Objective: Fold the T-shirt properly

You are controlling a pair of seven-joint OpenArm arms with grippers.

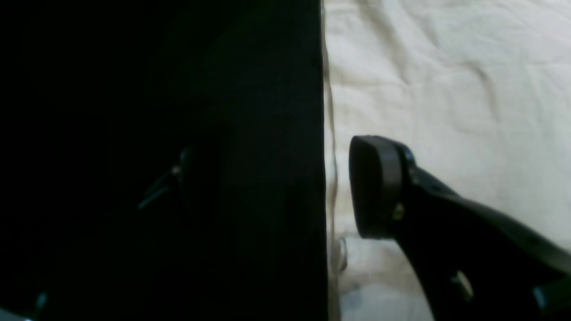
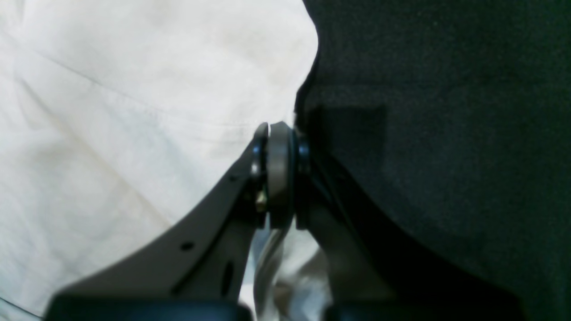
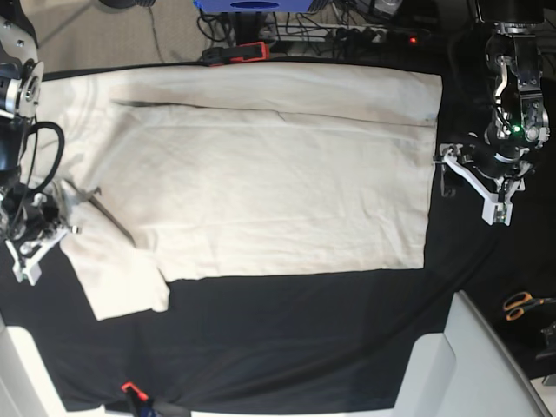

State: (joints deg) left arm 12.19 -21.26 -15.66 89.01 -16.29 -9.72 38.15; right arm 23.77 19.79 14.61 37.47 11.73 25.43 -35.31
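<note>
While left pincer (image 1: 285,187) gapes, right pincer (image 2: 279,176) pinches T-shirt (image 3: 269,182).

The base camera looks straight down from high above on the whole cream cotton T-shirt (image 3: 269,178) spread over the black tablecloth (image 3: 287,334). Each wrist camera sits close over the shirt's edge, one at either end.
</note>
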